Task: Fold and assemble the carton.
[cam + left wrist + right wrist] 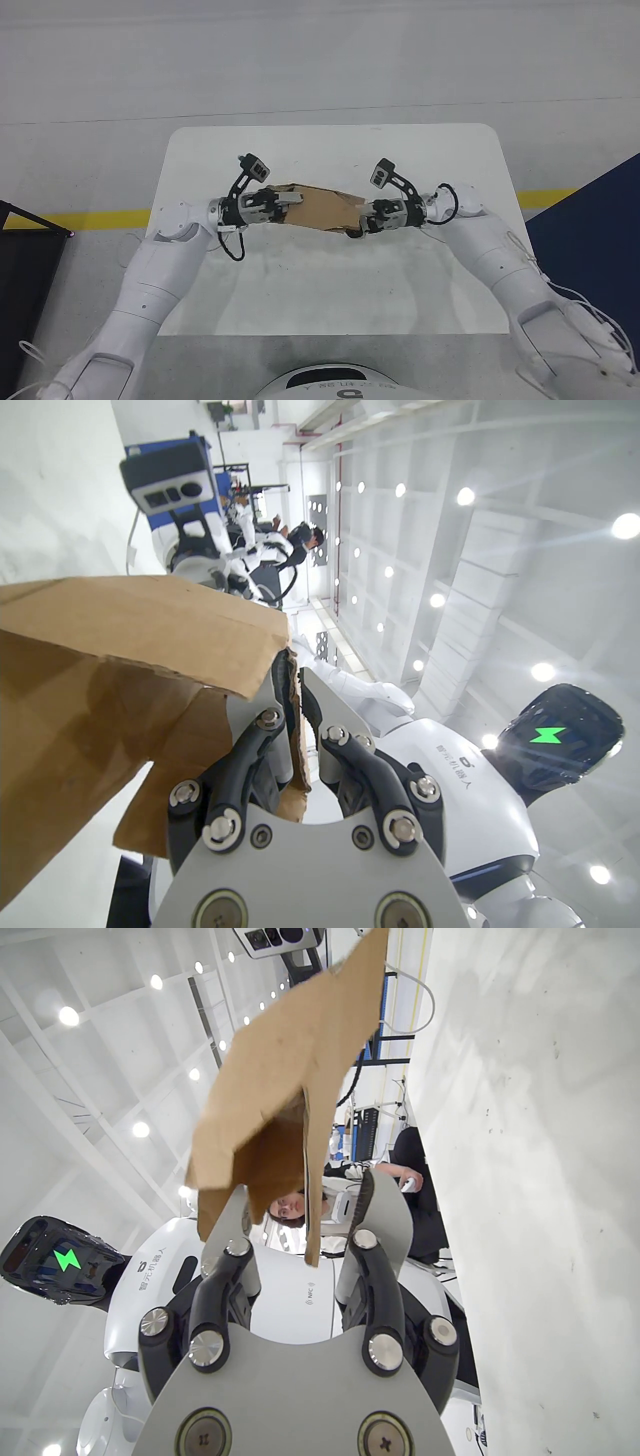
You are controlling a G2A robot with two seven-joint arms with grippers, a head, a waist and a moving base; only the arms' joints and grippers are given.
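A flattened brown carton [318, 207] is held above the middle of the white table [440, 160] between my two arms. My left gripper [272, 200] is at its left end. In the left wrist view the left gripper [294, 680] is shut on the edge of a carton flap [115, 660]. My right gripper [360, 222] is at the carton's right end. In the right wrist view the right gripper [305, 1185] stands open, with a thin panel of the carton [285, 1078] running edge-on between its spread fingers [380, 1208].
The tabletop in front of and behind the carton is bare white. A dark blue object [600, 230] stands off the table's right side and a black frame [25, 250] off its left. A yellow floor line [100, 217] runs under the table.
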